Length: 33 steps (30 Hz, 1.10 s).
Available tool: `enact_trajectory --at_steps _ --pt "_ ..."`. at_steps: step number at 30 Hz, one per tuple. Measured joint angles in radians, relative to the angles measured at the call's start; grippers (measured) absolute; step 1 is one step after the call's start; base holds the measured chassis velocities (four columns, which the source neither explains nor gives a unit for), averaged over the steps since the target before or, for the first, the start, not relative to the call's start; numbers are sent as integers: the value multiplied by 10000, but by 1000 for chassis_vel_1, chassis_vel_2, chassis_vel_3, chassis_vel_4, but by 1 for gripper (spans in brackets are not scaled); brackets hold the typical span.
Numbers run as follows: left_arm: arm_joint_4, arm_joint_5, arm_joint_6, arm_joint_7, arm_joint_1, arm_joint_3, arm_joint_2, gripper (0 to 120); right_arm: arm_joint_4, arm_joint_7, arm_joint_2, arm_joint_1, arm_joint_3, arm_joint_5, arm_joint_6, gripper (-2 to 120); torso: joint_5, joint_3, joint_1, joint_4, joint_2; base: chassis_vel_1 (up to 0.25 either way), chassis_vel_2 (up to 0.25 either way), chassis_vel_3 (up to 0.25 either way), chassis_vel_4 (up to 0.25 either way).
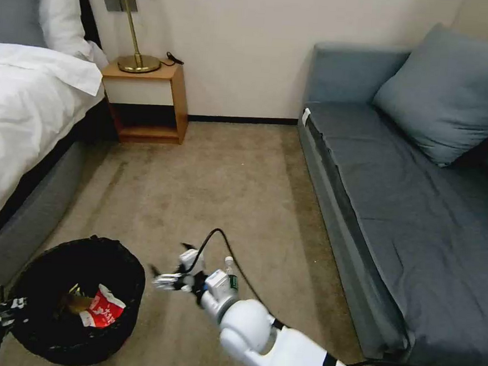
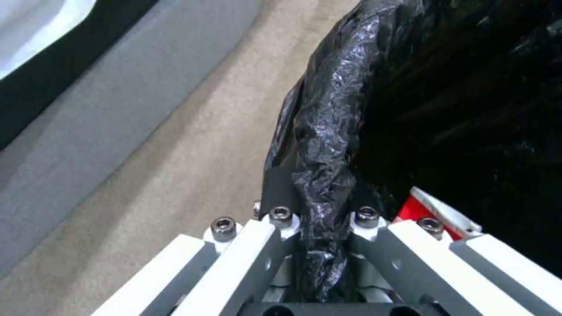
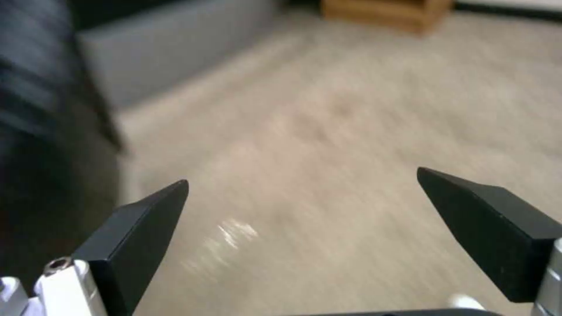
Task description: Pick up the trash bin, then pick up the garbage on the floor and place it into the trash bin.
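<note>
Bedding (image 1: 20, 111) is hanging at far left. The left gripper (image 2: 319, 228) is pinching the trash bin (image 1: 50, 325) by its rim, bag bunched between closed fingers; the liner looks slippery, so stiff rim is the better hold. Beside it the right gripper (image 3: 304, 206) is hovering wide apart, empty, over soft carpet (image 1: 221, 187). A light-looking bottle (image 1: 231, 277) is sitting behind that wrist; a sofa (image 1: 414, 217) is bounding the right.

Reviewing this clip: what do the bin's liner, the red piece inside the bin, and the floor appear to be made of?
The trash bin liner looks like thin glossy black plastic film: crinkled, with bright highlights, pinched by the left gripper. The red-and-white wrapper looks like printed plastic film, creased and crushed, though coated paper is possible. The floor appears to be short-pile beige carpet, matte and faintly mottled.
</note>
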Motion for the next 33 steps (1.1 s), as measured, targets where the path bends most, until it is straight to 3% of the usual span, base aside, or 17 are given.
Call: enact_trajectory --at_steps 10,21,33 --pt "22 -163 -28 19 162 -286 -19 4 -2331 541 599 497 309 428 -918 100 0 0 0 1 0 0 0 0 0" --pt "22 -168 -35 25 174 -280 -69 4 -4320 544 1119 827 633 248 -1073 100 -1 0 0 1 0 0 0 0 0" --pt "29 -154 -36 23 156 -263 -83 4 -5485 320 1517 904 759 243 -1096 99 -1 0 0 1 0 0 0 0 0"
